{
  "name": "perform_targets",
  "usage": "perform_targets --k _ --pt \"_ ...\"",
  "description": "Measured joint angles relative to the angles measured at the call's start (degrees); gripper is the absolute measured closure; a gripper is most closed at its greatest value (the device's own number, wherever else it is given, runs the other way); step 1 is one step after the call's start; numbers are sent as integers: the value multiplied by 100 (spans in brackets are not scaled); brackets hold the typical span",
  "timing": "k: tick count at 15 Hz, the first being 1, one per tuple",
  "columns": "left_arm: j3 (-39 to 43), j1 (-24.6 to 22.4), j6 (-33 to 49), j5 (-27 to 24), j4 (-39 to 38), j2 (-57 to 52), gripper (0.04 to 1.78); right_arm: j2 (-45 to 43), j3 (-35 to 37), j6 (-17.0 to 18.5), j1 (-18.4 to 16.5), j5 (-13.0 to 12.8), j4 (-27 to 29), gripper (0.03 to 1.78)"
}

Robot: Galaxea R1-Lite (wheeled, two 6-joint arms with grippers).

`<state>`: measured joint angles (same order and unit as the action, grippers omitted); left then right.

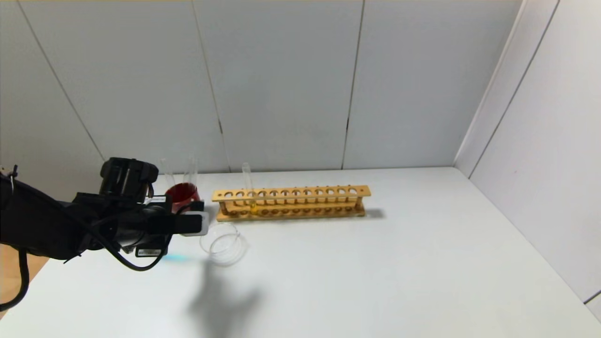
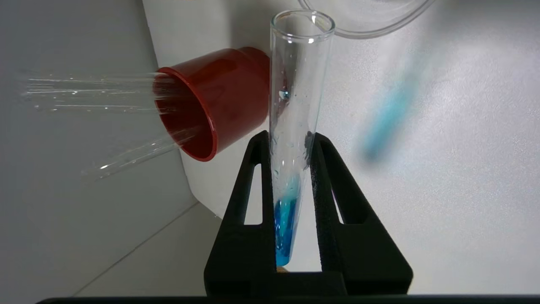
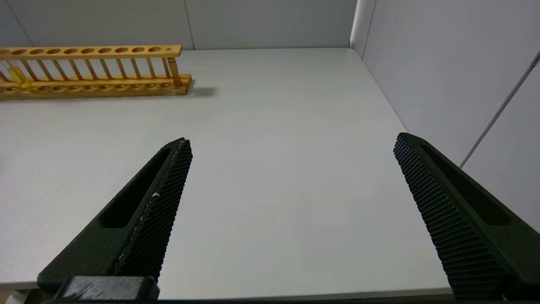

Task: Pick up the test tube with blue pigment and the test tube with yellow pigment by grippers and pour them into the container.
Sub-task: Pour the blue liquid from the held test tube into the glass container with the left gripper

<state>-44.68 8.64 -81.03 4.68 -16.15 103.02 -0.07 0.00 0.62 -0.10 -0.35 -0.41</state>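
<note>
No legible text, brands, numbers or signs anywhere.

Showing only small white stickers on the black left gripper [image 1: 199, 224], with print too small and blurred for reading; finding no lettering on the slim clear glass test tube with blue pigment [image 2: 295, 126], the dark red plastic cup [image 2: 211, 101], the long wooden tube rack [image 1: 291, 203] or the plain white table [image 1: 375, 263].

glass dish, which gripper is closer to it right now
Left. The left gripper, shut on the blue test tube, hangs just beside the glass dish. The right gripper is open over bare table, far off.
</note>
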Motion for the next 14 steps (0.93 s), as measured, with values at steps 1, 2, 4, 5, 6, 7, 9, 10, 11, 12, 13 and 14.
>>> perform_targets --k 1,2,4,5,6,7,9,10,11,12,13,14 --pt "-2 48 0 83 0 48 150 0 0 0 0 0 0 6" --pt "-2 76 2 94 0 91 150 0 0 0 0 0 0 6" --pt "-5 87 2 112 0 148 150 0 0 0 0 0 0 6" --pt "-9 91 2 121 -2 172 150 0 0 -2 0 0 0 6" --pt "-20 91 -9 146 -10 188 150 0 0 0 0 2 0 6" --pt "-27 95 -17 188 -10 194 150 0 0 0 0 2 0 6" --pt "-55 95 -17 265 -10 213 150 0 0 0 0 0 0 6" --pt "-68 102 -17 267 -10 222 150 0 0 0 0 0 0 6" --pt "-83 102 -17 267 -10 233 150 0 0 0 0 2 0 6" --pt "-101 106 -22 267 -10 249 150 0 0 0 0 2 0 6" --pt "-116 108 -55 267 -10 260 150 0 0 0 0 2 0 6" --pt "-134 111 -157 267 -10 266 150 0 0 0 0 2 0 6"
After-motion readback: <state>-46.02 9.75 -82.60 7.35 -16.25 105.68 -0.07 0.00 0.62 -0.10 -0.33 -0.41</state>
